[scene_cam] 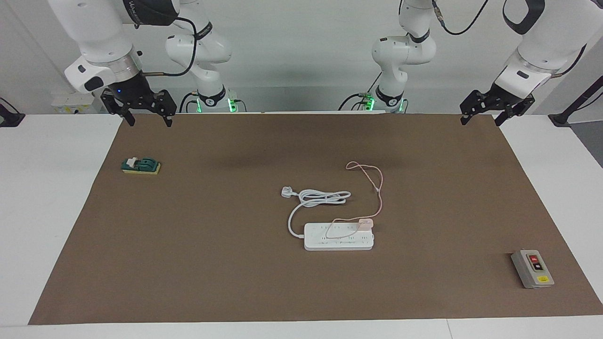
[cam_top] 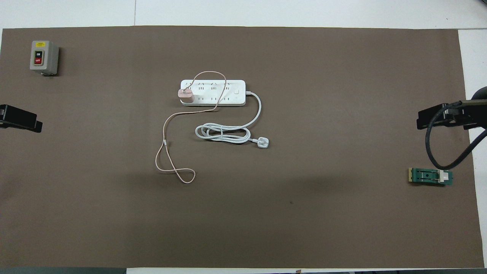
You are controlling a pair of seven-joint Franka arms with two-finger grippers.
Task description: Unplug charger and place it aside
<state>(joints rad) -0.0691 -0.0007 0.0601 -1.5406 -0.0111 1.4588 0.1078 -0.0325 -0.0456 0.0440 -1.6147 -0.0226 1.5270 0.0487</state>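
Nothing of the task is done yet, as far as we can judge. The small pale-pink cube-shaped charger (scene_cam: 366, 223) (cam_top: 186, 95) sits plugged into the long white plastic power strip (scene_cam: 338, 237) (cam_top: 213, 93), in a socket at the strip's end toward the left arm. Pulling it out and laying it aside on the brown mat (scene_cam: 235, 263) covering the counter both remain.

The left end effector (scene_cam: 481, 115) hangs at its own end of the mat with its fingers spread apart and nothing between them; the charger is well apart from it, out toward the middle of the mat and farther from the robots. The right end effector (scene_cam: 149, 115) waits at its end, fingers likewise apart and empty, with the charger well apart from it too.

The charger stands upright on the strip, prongs down in the socket we take it, its back face up. Its thin pink cable (scene_cam: 377, 183) (cam_top: 167, 152) leaves that top face, arcs over the strip and trails back toward the robots, ending in a loose loop. The strip's long axis runs across the counter from one arm's end to the other. The strip's thick white cord (scene_cam: 320, 197) lies coiled beside it, on the robots' side.

A grey switch box (scene_cam: 532, 269) and a green block (scene_cam: 141, 165) lie near the mat's ends.
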